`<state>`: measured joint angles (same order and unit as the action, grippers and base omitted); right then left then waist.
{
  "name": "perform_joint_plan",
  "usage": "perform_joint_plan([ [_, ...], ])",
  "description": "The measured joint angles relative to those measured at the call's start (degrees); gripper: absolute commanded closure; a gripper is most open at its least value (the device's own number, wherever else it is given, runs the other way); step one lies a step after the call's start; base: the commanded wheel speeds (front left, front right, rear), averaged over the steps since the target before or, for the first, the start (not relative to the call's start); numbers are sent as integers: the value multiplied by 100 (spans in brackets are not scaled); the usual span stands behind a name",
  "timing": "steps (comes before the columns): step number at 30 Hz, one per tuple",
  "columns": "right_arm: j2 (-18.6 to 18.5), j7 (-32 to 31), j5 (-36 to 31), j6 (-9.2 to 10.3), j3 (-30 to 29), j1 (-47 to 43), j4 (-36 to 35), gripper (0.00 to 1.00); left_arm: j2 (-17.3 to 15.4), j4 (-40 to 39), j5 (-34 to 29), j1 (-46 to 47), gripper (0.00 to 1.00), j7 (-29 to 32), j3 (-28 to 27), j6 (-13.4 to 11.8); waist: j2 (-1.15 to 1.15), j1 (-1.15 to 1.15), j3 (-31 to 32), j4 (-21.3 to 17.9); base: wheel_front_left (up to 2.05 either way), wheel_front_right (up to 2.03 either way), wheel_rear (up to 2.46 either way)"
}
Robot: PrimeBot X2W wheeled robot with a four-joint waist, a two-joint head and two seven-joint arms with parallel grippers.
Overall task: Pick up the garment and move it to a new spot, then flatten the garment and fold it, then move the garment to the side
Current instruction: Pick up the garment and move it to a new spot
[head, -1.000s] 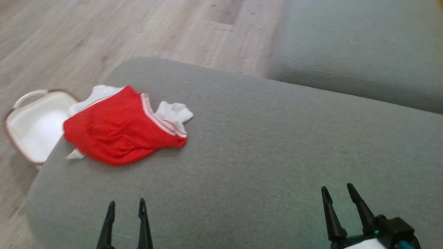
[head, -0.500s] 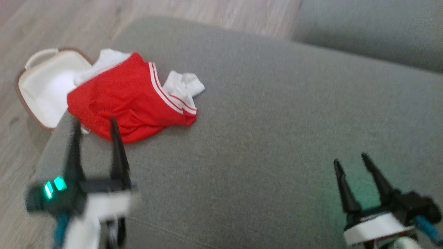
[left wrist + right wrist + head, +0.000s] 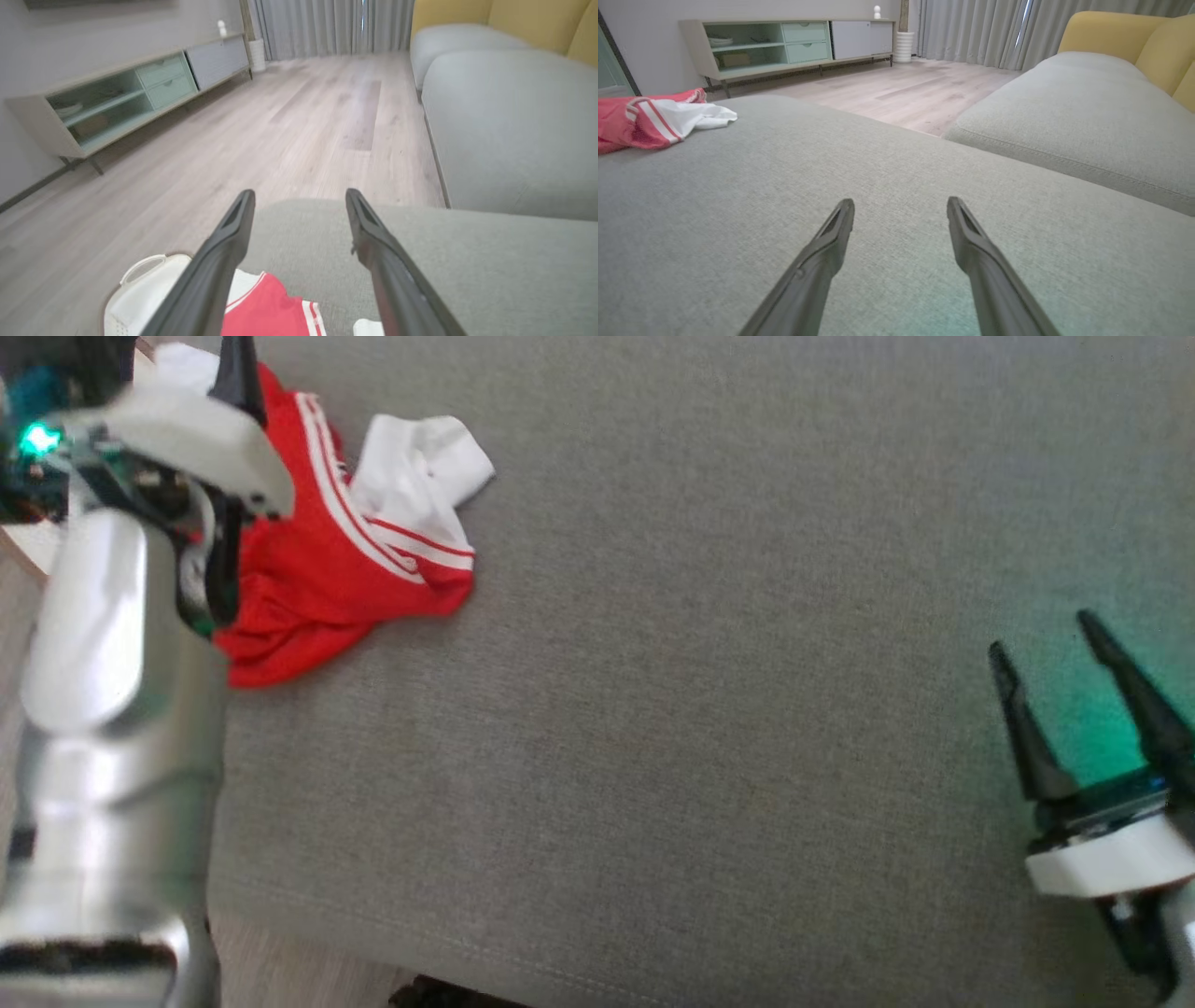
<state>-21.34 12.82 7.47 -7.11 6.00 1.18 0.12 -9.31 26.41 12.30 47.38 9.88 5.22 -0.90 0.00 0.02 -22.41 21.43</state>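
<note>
One garment, red with white stripes and a white end, lies crumpled at the far left corner of the cushion. Its long axis runs roughly left to right, with the white end pointing right. The left gripper hangs over the garment's left part, fingers spread wide and holding nothing; I cannot tell if they touch it. The right gripper, near right and well apart, is also wide and empty. One white basket sits left of the cushion.

left forearm: glossy silver | wrist cuff: white | fingers: black, tapered | led: green
</note>
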Motion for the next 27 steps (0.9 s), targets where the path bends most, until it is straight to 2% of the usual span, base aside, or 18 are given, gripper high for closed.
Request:
perform_joint_plan([
  [5,-286,-236,1,0,-189,20,-465,0,10,1572,215,827,0,566,-99,92,0,0,-419,-110,0,0,0],
  [11,-408,-475,2,0,-261,20,-873,0,-3,3143,271,1143,0,743,-107,171,0,-1,-749,-244,0,0,0],
  [12,-407,-487,1,0,-260,20,-883,0,-11,3319,249,1143,23,732,-86,198,0,-1,-770,-262,0,0,0],
  [13,-407,-511,1,0,-260,20,-894,0,-11,3459,246,1143,76,690,-89,198,0,-2,-788,-277,0,0,0],
  [14,-407,-513,1,0,-260,20,-903,0,-11,3556,255,1146,100,626,-94,218,0,-2,-803,-288,0,0,0],
  [21,-370,-512,1,0,-250,21,-859,0,-116,3861,333,1304,100,-104,-120,349,0,-2,-733,-327,0,0,0],
  [27,-79,-269,2,0,-40,48,-512,0,-377,3839,264,1684,100,-776,-21,485,0,-2,-305,-407,0,0,0],
])
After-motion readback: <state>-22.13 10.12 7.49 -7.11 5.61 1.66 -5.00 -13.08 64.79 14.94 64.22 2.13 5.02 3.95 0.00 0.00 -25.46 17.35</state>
